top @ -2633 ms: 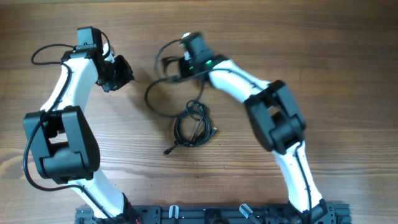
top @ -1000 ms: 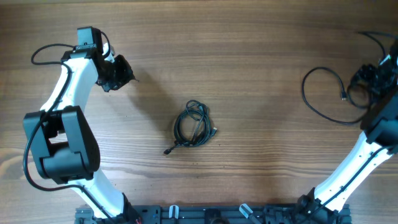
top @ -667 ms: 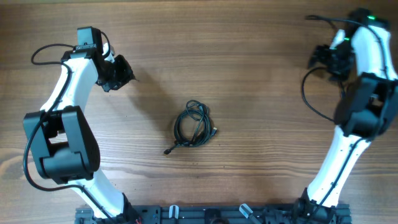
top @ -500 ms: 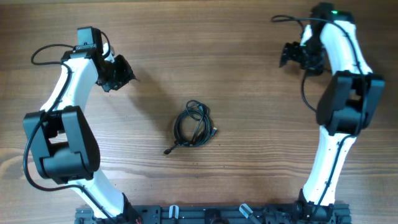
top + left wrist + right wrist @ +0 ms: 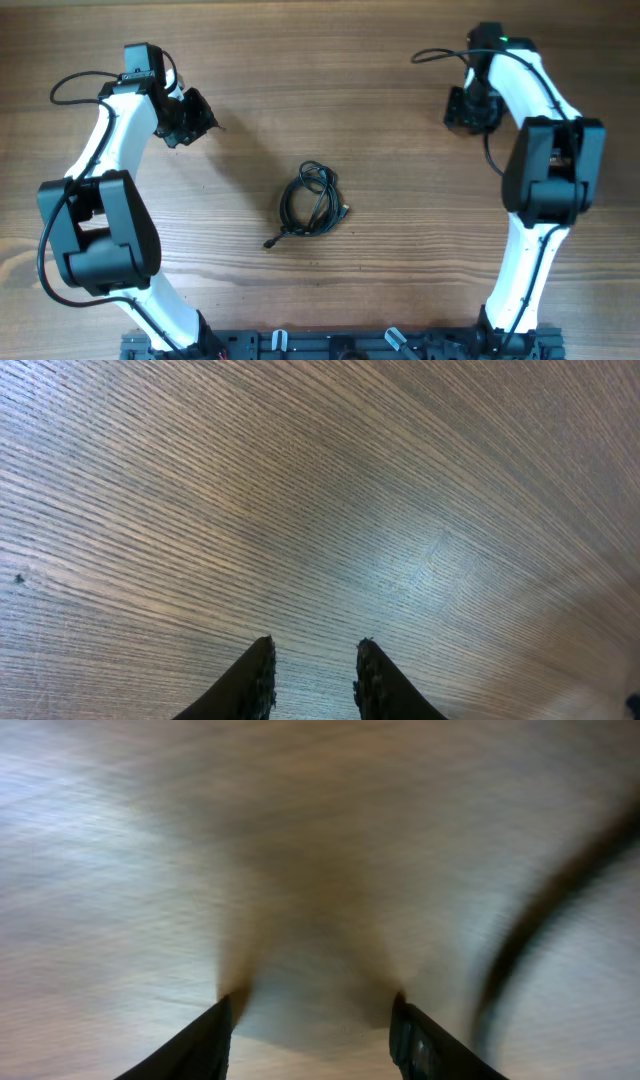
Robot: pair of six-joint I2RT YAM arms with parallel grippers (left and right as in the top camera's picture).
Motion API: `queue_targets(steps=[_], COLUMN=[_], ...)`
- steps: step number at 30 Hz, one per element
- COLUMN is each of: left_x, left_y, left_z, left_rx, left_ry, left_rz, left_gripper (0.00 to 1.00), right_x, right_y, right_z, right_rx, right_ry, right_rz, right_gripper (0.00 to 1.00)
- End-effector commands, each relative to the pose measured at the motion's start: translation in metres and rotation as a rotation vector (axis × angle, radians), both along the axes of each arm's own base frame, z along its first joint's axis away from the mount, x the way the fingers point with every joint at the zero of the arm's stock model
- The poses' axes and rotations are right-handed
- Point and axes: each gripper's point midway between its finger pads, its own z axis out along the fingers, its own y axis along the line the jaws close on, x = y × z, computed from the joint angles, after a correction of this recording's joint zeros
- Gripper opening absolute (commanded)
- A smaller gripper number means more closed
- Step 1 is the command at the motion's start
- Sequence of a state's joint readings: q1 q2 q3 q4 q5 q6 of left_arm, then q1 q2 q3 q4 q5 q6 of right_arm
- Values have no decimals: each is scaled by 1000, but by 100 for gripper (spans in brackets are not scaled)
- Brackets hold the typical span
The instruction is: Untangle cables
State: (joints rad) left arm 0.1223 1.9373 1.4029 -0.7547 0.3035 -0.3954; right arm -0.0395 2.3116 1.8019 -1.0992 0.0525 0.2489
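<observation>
Right now the cables (image 5: 310, 200) are lying as one small coiled bundle in the middle of the counter (image 5: 420, 260), between the two arms and well apart from both. The left claw (image 5: 314, 646) is hanging over bare wood with its jaws standing a little apart and nothing between them. The right claw (image 5: 312, 1003) is showing wider-spread jaws, also empty. Its view is blurred, and the dark streak (image 5: 540, 910) at its right edge is a cable. To do the pick well, I am judging that one claw should be coming down on a loose end, such as the plug (image 5: 270, 243) trailing off the bundle's lower left. The other should be pinning the coil, so that one strand is sliding out rather than dragging the whole knot along. A slow pull would be helping the loops slip instead of cinching.
</observation>
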Motion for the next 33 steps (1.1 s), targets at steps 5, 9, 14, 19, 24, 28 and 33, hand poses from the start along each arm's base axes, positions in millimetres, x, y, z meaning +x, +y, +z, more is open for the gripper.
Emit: queue_targets(steps=[5,9,14,19,24,28,33], left_x=[-1,-1,-1,-1,1,0,0], left_y=[0,0,0,-4,-19,-31,-33], left_z=[5,5,5,6,8,8,7], left_rx=[5,5,5,-14,-43,-32,-25], left_ry=[-12,-12,-12,-14,-26,-24,-23], left_rz=[5,5,4,-2,-39,-69,-73], left_gripper=[30,30,22,8,4,4,8], right_x=[-74,-76,-56,-41,-37,-34,0], right_y=[-130,-144,-113,-68,-13,31,67], right_z=[-53,-57,-57,-48,-42,-42,-47], right_rx=[-127,-3,242,419,498,489,463], right_ry=[186,138,53,19,61,94,12], right_rz=[-274,-371,-300,-259,-175,-114,-250], right_gripper=[54,64,77,82,92,100,100])
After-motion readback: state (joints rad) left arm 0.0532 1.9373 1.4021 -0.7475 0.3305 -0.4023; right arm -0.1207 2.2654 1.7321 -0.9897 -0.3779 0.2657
